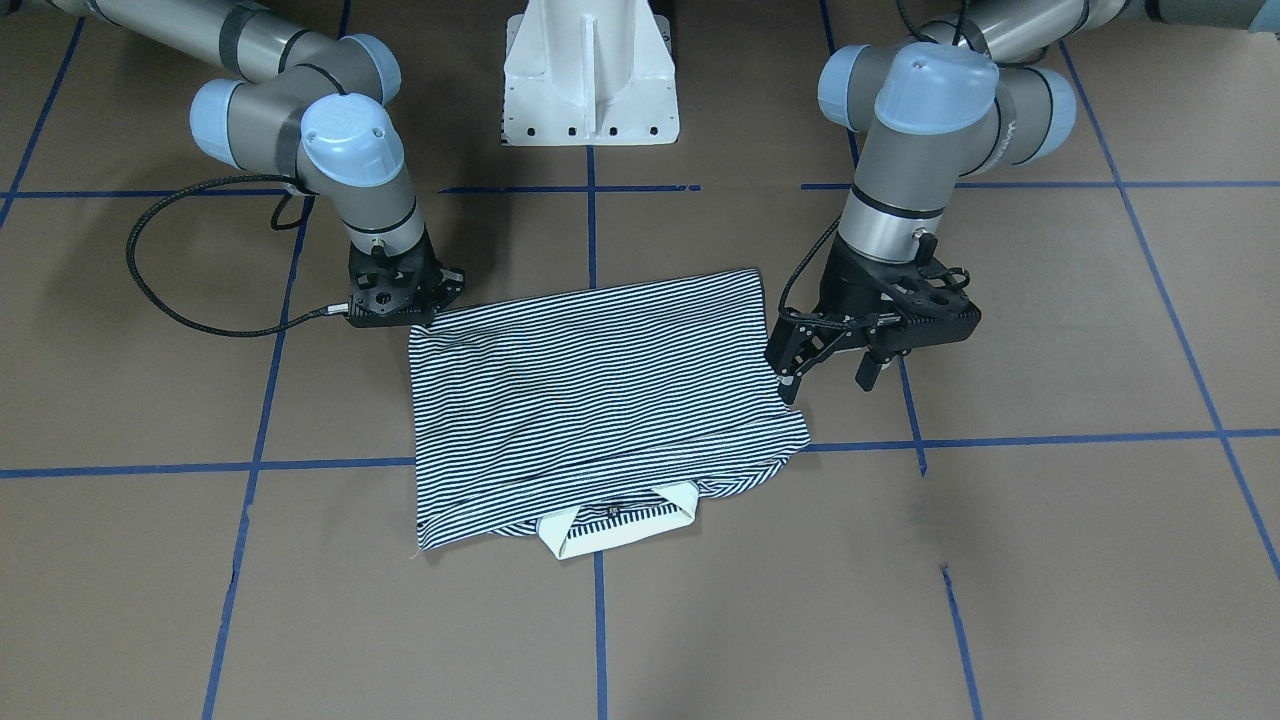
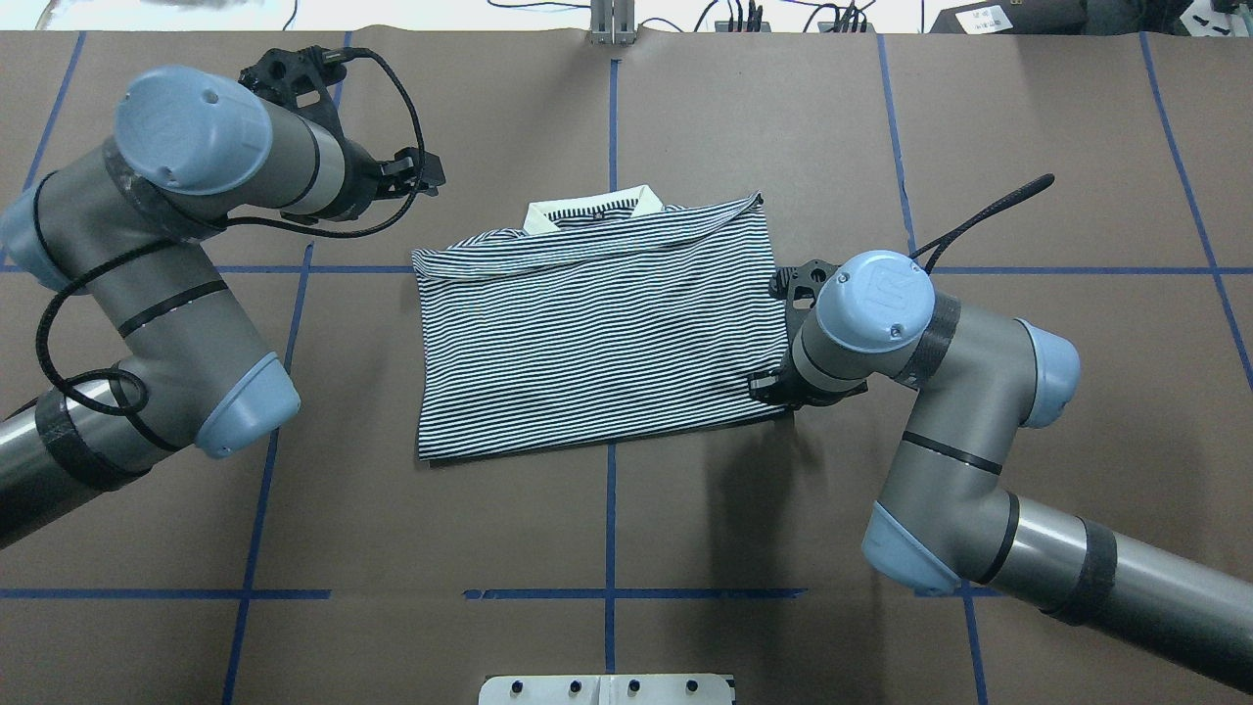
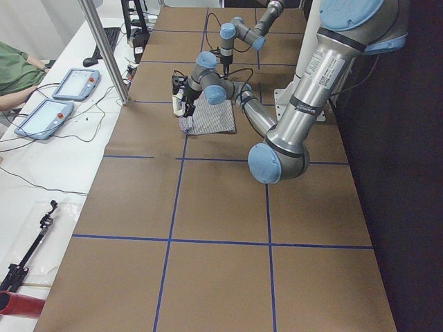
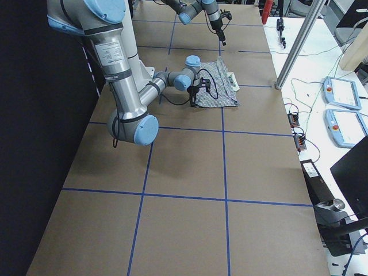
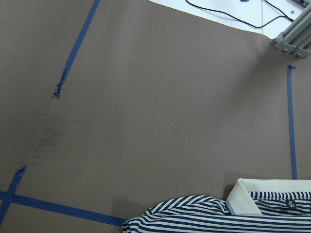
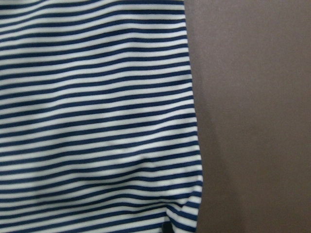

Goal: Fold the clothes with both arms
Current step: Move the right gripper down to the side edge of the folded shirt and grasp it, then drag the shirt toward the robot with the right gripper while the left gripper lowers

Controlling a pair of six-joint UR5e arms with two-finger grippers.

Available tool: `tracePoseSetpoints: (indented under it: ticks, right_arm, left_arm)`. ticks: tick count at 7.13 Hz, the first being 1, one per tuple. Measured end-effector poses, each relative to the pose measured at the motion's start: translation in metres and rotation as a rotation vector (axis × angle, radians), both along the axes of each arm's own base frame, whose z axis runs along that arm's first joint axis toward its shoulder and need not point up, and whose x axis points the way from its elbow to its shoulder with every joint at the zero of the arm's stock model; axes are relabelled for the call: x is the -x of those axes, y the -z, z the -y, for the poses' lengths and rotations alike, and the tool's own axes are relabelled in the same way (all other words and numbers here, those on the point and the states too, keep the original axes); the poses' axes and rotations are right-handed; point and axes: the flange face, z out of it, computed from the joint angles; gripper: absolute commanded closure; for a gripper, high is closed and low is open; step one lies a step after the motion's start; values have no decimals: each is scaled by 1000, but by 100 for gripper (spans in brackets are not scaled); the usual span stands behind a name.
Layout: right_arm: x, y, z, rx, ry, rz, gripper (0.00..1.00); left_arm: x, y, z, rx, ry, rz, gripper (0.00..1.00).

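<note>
The striped polo shirt [image 1: 600,400] lies folded into a rough rectangle on the brown table, its cream collar [image 1: 562,530] on the side away from the robot. My left gripper [image 1: 826,378] hangs open above the table just off the shirt's collar-end corner, holding nothing; the overhead view shows the left gripper [image 2: 416,176] beyond that corner. My right gripper [image 1: 398,300] points straight down at the shirt's hem corner, fingers hidden under the wrist. The right wrist view is filled with striped fabric [image 6: 97,121] and bare table. The left wrist view catches the collar [image 5: 252,194] at its bottom edge.
The white pedestal base [image 1: 590,80] stands at the robot's side of the table. Blue tape lines [image 2: 611,509] grid the surface. Two teach pendants [image 3: 52,104] and cables lie on a white bench beyond the table, beside a person's sleeve [image 3: 14,69].
</note>
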Motion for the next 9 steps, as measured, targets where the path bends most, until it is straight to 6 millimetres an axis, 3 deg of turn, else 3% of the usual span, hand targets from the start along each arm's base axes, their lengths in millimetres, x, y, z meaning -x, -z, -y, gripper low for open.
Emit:
tracePoseSetpoints:
  ticks: [2,4,5,6,7,9]
  right_arm:
    - [-28,1,-18,1,-3,19,100]
    - [-55,-21,-83,46,34,12,100]
    - [-57,-28,-123,99,48,4,100]
    - [-59,-34,-160,149,63,-8,45]
    - [-68,-40,-188,188,78,-23,0]
    - [-86,-40,-213,229,81,-27,0]
  left_arm:
    - [1,4,-1,-5,1,-6,0]
    - [-4,9,-8,-8,-7,-16,0]
    - [-10,11,-14,-2,-13,-24,0]
    - [-16,14,-21,0,-20,-35,0]
    - [-20,19,-29,-2,-29,-45,0]
    - [-33,23,-44,6,-51,-60,0]
